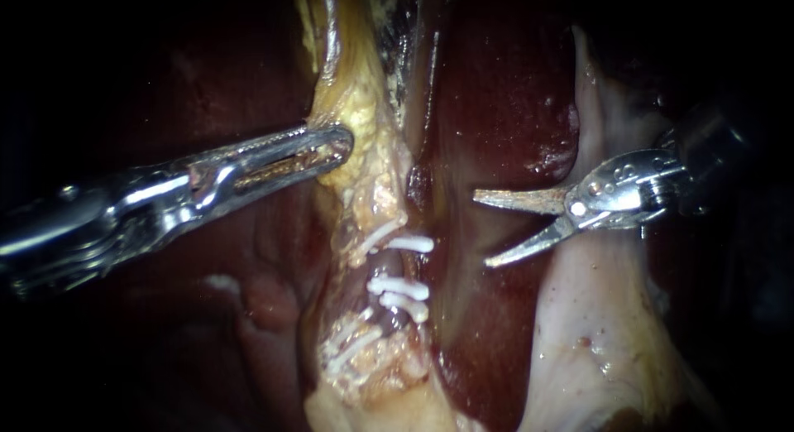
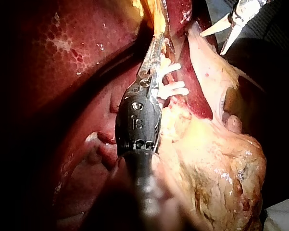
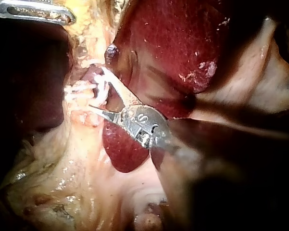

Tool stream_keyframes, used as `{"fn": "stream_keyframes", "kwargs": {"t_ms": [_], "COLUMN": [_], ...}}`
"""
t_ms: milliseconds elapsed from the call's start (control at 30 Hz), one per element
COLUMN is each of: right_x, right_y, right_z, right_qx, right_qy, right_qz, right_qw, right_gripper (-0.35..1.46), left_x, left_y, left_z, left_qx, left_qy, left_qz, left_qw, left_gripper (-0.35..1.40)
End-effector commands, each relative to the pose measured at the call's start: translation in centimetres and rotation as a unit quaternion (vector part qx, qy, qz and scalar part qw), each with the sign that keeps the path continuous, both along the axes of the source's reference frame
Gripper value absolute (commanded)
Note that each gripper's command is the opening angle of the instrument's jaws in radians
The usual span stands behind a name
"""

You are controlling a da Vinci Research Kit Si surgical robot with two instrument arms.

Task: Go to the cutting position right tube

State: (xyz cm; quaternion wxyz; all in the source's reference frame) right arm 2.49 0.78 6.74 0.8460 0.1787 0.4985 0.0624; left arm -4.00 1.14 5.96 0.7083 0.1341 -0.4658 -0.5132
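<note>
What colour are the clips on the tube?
White; the clips show best in the endoscope view.

The right instrument [image 3: 100, 94] is reaching forward over a dark red fold of liver [image 3: 122, 149], its two thin blades standing apart with a clear gap between them. Right at the blade tips, a cluster of white clips [image 3: 84, 89] is sitting across a purplish tube [image 3: 92, 74]; whether the blades are touching them is hard to tell. Yellow fatty tissue [image 3: 62, 163] is running alongside the tube and spreading out beside the instrument. Well ahead, beyond the clips, the left instrument [image 3: 67, 18] is pinching the edge of that fatty tissue, jaws together. Pale tissue [image 3: 250, 82] is stretching away on the shaft's other side.
</note>
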Motion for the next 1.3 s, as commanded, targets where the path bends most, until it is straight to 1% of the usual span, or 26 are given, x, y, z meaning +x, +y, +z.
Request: {"fn": "stream_keyframes", "kwargs": {"t_ms": [33, 100, 133, 200, 233, 333, 367, 400, 433, 500, 533, 633, 700, 833, 900, 1033, 1233, 1300], "right_x": [0.00, 0.00, 0.00, 0.02, 0.04, 0.12, 0.16, 0.19, 0.22, 0.29, 0.32, 0.42, 0.51, 0.61, 0.66, 0.75, 0.86, 0.91], "right_y": [-0.01, -0.04, -0.06, -0.15, -0.19, -0.36, -0.43, -0.49, -0.55, -0.67, -0.71, -0.80, -0.87, -0.92, -0.92, -0.88, -0.82, -0.80], "right_z": [0.00, 0.02, 0.03, 0.09, 0.13, 0.27, 0.32, 0.36, 0.40, 0.49, 0.52, 0.62, 0.70, 0.83, 0.89, 1.00, 1.08, 1.10], "right_qx": [0.000, 0.002, 0.019, 0.042, 0.057, 0.093, 0.105, 0.118, 0.133, 0.162, 0.171, 0.193, 0.205, 0.217, 0.223, 0.224, 0.227, 0.227], "right_qy": [0.000, 0.006, 0.006, 0.007, 0.003, -0.008, -0.010, -0.010, -0.014, -0.016, -0.017, -0.024, -0.034, -0.043, -0.048, -0.051, -0.054, -0.052], "right_qz": [0.000, -0.009, -0.006, -0.005, -0.007, -0.016, -0.023, -0.027, -0.029, -0.032, -0.034, -0.040, -0.046, -0.049, -0.046, -0.043, -0.040, -0.038], "right_qw": [1.0000, 0.9999, 0.9998, 0.9991, 0.9984, 0.9955, 0.9941, 0.9926, 0.9906, 0.9861, 0.9846, 0.9801, 0.9771, 0.9740, 0.9727, 0.9724, 0.9716, 0.9717], "right_gripper": [1.44, 1.44, 1.44, 1.44, 1.44, 1.44, 1.44, 1.44, 1.44, 1.44, 1.44, 1.44, 1.44, 1.44, 1.44, 1.44, 1.44, 1.44], "left_x": [0.00, 0.01, 0.03, 0.08, 0.12, 0.25, 0.30, 0.33, 0.39, 0.46, 0.51, 0.60, 0.65, 0.73, 0.74, 0.75, 0.76, 0.76], "left_y": [0.00, 0.01, 0.02, 0.07, 0.11, 0.20, 0.22, 0.22, 0.23, 0.24, 0.24, 0.24, 0.24, 0.23, 0.22, 0.21, 0.19, 0.18], "left_z": [0.00, -0.02, -0.04, -0.12, -0.18, -0.39, -0.48, -0.53, -0.62, -0.75, -0.83, -0.99, -1.08, -1.18, -1.20, -1.22, -1.25, -1.26], "left_qx": [0.000, 0.001, 0.001, 0.004, 0.007, 0.004, 0.002, 0.001, 0.003, -0.002, -0.005, -0.012, -0.015, -0.016, -0.016, -0.016, -0.016, -0.016], "left_qy": [0.000, 0.000, -0.001, -0.003, -0.003, -0.009, -0.011, -0.012, -0.015, -0.019, -0.019, -0.021, -0.022, -0.024, -0.024, -0.023, -0.023, -0.023], "left_qz": [0.000, 0.000, 0.001, 0.002, 0.004, -0.005, -0.011, -0.013, -0.018, -0.023, -0.023, -0.028, -0.028, -0.031, -0.031, -0.032, -0.032, -0.032], "left_qw": [1.0000, 1.0000, 1.0000, 1.0000, 1.0000, 0.9999, 0.9999, 0.9998, 0.9997, 0.9996, 0.9995, 0.9993, 0.9993, 0.9991, 0.9991, 0.9991, 0.9991, 0.9991], "left_gripper": [-0.35, -0.35, -0.35, -0.35, -0.35, -0.35, -0.35, -0.35, -0.35, -0.35, -0.35, -0.35, -0.35, -0.35, -0.35, -0.35, -0.35, -0.35]}}
